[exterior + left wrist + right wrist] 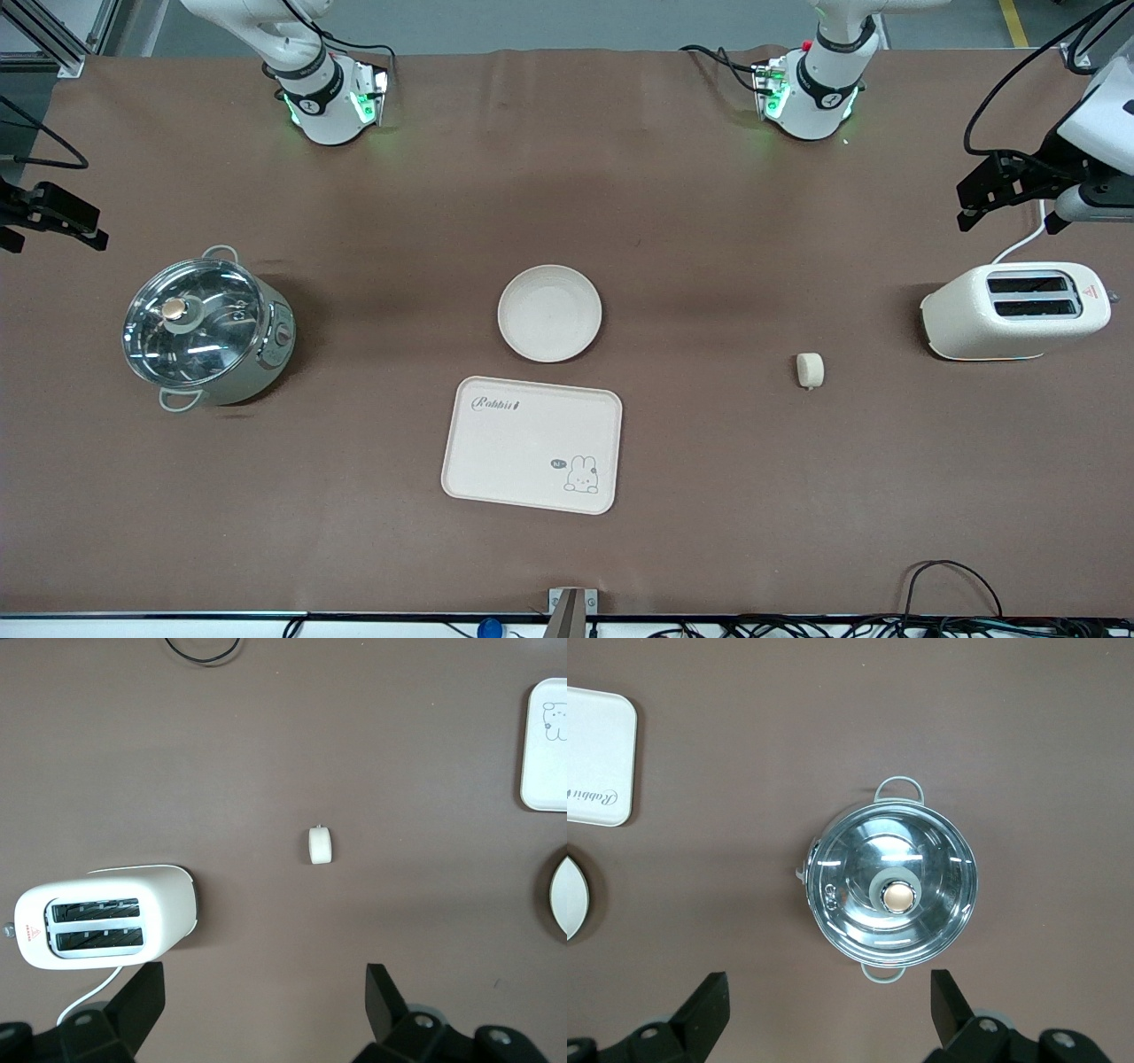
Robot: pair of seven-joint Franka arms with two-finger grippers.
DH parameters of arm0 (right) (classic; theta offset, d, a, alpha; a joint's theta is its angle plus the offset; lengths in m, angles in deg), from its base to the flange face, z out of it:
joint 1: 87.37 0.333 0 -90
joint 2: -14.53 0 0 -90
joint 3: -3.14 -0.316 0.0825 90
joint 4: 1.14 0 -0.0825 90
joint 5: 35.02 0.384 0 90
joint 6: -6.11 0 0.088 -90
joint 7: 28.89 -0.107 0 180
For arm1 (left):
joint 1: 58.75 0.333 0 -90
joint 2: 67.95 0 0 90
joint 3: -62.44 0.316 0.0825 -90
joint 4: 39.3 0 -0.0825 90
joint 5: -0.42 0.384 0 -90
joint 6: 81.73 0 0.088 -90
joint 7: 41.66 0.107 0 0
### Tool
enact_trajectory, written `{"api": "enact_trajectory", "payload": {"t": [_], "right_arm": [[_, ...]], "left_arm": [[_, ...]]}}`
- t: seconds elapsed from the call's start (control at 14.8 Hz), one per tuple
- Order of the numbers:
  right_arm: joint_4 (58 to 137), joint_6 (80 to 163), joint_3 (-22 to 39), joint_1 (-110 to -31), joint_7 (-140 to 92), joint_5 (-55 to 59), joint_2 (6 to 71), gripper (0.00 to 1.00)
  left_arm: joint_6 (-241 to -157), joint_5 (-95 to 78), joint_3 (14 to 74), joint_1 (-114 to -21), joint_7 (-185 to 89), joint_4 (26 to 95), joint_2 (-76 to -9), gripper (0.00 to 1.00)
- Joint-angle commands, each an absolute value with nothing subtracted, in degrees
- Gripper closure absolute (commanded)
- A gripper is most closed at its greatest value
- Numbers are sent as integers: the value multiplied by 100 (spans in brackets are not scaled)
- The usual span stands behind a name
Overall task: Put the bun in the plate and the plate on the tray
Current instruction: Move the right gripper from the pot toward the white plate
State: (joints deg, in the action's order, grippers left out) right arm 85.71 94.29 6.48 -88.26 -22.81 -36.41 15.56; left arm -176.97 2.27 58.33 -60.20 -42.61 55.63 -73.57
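Three task things are laid out apart on the brown tabletop (709,496), none yet joined to another. The tray (532,445), cream and rectangular with rounded corners, "Rabbit" lettering and a small rabbit drawing in one corner, is set nearest the front camera. The plate (549,313), round, shallow and plain cream-white with a raised rim, is found just beside the tray's upper edge, farther from the camera, and nothing is held in it. The bun (810,369), a small cream-white stubby cylinder lying on its side, is seen toward the left arm's end, between the plate and a white toaster (1014,310).

The left gripper (261,1001) is held high over the toaster's end of the tabletop, its fingers spread wide and released; the bun is seen well apart from the fingers (142,1005), ahead of the gap between them. The right gripper (824,1005) is held over a lidded steel pot (893,888), fingers likewise spread and empty; this arm appears to be waiting.

A roll is judged the main risk: the bun's rounded side could be nudged away if it is touched by one finger first. It looks soft, so it could be squashed by too firm a squeeze. The shallow plate might be tipped on lifting, and the bun spilled.
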Motion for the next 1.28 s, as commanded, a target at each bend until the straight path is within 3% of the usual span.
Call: {"api": "enact_trajectory", "payload": {"t": [0.0, 0.41, 0.54, 0.88, 1.22], "right_arm": [[8605, 9426, 604, -8860, -2230, -3730, 1488, 0], [8753, 9268, 595, -8843, -2274, -3643, 1488, 0], [9051, 9311, 578, -8729, -2300, -3616, 1497, 0], [9886, 9846, 586, -8378, -2396, -3168, 1497, 0], [10309, 10453, 586, -7729, -3107, -2931, 1663, 0]], "left_arm": [[-17533, 182, 5883, -6033, -4157, 5465, -7331, 0], [-17269, 173, 5875, -6024, -4184, 5675, -7253, 0], [-17540, 173, 5857, -6085, -4184, 5747, -6763, 0], [-19147, 165, 5848, -6112, -4315, 5861, -4917, 0], [-21590, 112, 5813, -6112, -4455, 6924, -4169, 0]]}}
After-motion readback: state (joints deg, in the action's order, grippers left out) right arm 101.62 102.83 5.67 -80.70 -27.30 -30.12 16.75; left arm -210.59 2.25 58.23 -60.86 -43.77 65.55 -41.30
